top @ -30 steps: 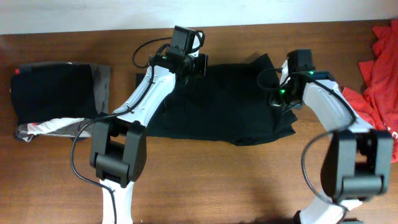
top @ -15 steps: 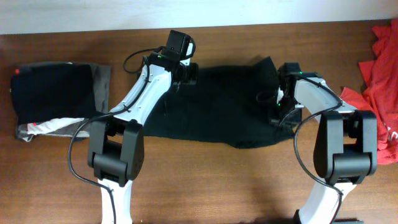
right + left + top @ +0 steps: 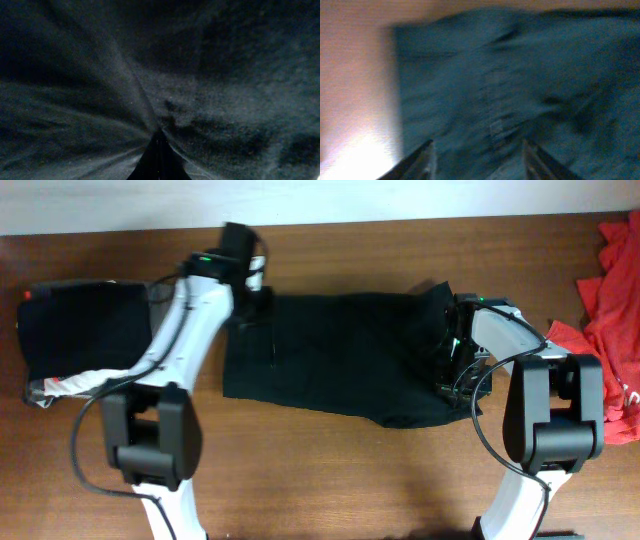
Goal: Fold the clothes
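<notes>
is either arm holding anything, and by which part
The right fingers are shut on the black garment near its right edge; the left fingers are open, holding nothing.

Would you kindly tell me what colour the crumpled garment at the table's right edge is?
The crumpled garment is red-orange, best seen overhead.

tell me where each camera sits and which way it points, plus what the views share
Overhead: fixed above the table, looking straight down; shows both arms, the black garment, a folded stack and red-orange clothes.
Left wrist: on the left arm, looking down past the open left gripper at the garment's edge and bare table.
Right wrist: on the right arm, close against black fabric; the right gripper is shut, pinching it.
Shared: all three see the same black garment.
</notes>
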